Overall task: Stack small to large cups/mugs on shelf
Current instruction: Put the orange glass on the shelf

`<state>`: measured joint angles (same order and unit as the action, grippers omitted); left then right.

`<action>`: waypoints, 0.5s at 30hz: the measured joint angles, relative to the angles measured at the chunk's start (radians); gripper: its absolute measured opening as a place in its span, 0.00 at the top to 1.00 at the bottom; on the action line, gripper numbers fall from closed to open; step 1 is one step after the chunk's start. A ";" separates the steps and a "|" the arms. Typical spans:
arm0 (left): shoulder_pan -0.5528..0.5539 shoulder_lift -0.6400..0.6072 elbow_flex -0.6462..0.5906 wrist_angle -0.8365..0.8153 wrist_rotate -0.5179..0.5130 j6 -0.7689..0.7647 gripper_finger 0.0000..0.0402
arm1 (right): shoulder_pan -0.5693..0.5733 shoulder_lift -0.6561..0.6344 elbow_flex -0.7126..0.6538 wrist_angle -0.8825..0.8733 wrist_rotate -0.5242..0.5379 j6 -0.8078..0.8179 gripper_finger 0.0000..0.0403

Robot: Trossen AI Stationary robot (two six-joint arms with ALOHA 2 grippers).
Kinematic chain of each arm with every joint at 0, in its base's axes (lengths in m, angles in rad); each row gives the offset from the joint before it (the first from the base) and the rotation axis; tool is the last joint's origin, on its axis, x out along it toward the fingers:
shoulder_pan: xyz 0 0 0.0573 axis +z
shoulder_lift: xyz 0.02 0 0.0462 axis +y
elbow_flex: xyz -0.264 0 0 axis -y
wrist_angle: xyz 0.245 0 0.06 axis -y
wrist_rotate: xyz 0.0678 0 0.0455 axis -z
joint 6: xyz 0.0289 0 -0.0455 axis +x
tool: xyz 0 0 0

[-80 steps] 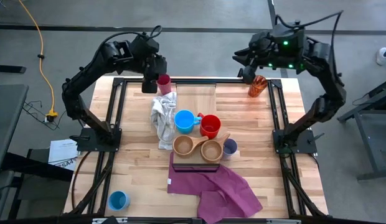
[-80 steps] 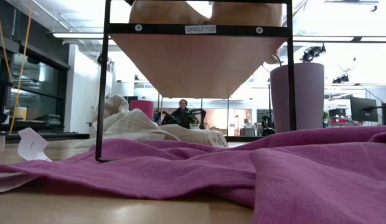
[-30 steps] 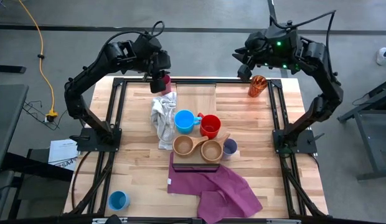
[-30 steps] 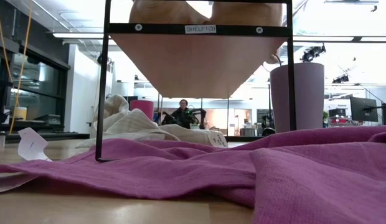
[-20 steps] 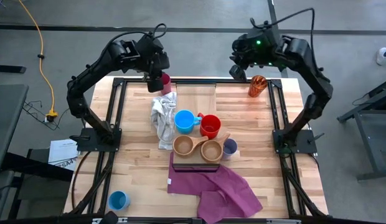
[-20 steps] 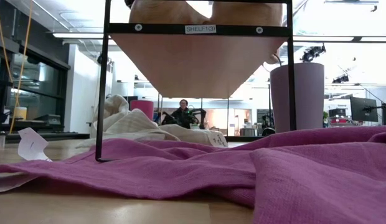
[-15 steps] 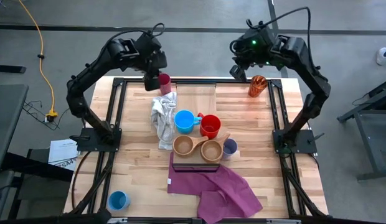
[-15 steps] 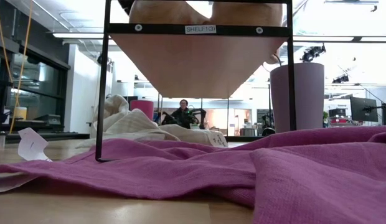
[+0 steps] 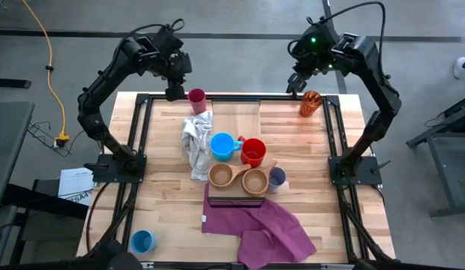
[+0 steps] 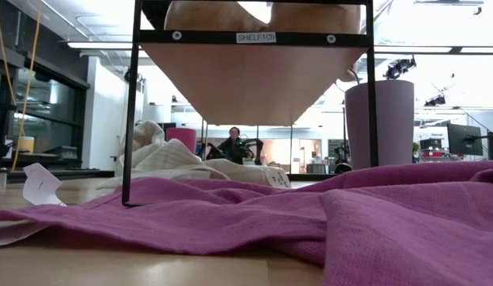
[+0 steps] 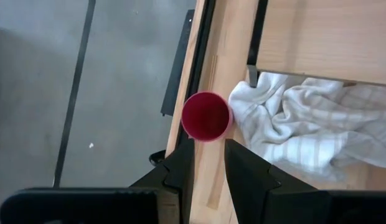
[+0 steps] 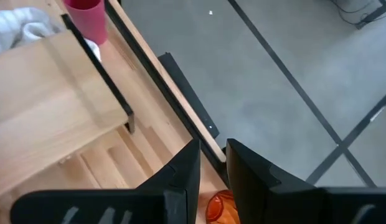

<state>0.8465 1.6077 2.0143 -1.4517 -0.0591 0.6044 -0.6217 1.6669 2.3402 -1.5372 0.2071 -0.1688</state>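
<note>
The shelf (image 9: 236, 124), a light-wood plank, lies along the table's middle. A blue mug (image 9: 221, 145), a red mug (image 9: 253, 152) and two wooden cups (image 9: 220, 175) (image 9: 254, 181) stand on it, a lavender tumbler (image 9: 277, 178) beside them. A magenta tumbler (image 11: 206, 116) stands upright at the far edge; my left gripper (image 9: 175, 90) hangs open just left of it, above it. An orange tumbler (image 9: 310, 103) stands at the far right; my right gripper (image 9: 296, 81) is open, above and left of it. Another blue mug (image 9: 142, 241) stands near left.
A white towel (image 9: 196, 142) lies crumpled left of the shelf, against the magenta tumbler. A purple cloth (image 9: 262, 225) lies spread at the shelf's near end. Black frame rails (image 9: 142, 135) run along the table's sides. A person (image 10: 233, 145) sits far behind.
My left gripper has swung from over the magenta tumbler toward the table's left edge, so the tumbler now shows whole. My right arm has swung about at the far edge and its gripper has tipped further down beside the orange tumbler. No cup has moved.
</note>
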 joint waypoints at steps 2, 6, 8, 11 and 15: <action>0.012 0.000 0.000 0.000 0.005 0.010 0.81 | -0.022 0.000 0.000 0.000 -0.007 -0.015 0.83; 0.054 0.000 0.000 0.000 0.054 0.035 0.81 | -0.070 0.000 0.000 0.000 -0.059 -0.032 0.83; 0.073 0.000 0.000 0.000 0.087 0.047 0.81 | -0.094 0.000 0.000 0.000 -0.109 -0.049 0.83; 0.100 -0.001 0.000 0.000 0.152 0.066 0.81 | -0.130 0.000 0.000 -0.017 -0.210 -0.080 0.83; 0.133 -0.001 0.000 -0.022 0.243 0.097 0.81 | -0.157 -0.022 -0.064 -0.028 -0.298 -0.095 0.83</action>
<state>0.9793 1.6070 2.0144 -1.4742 0.1842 0.7019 -0.7786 1.6449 2.2761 -1.5650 -0.0910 -0.2634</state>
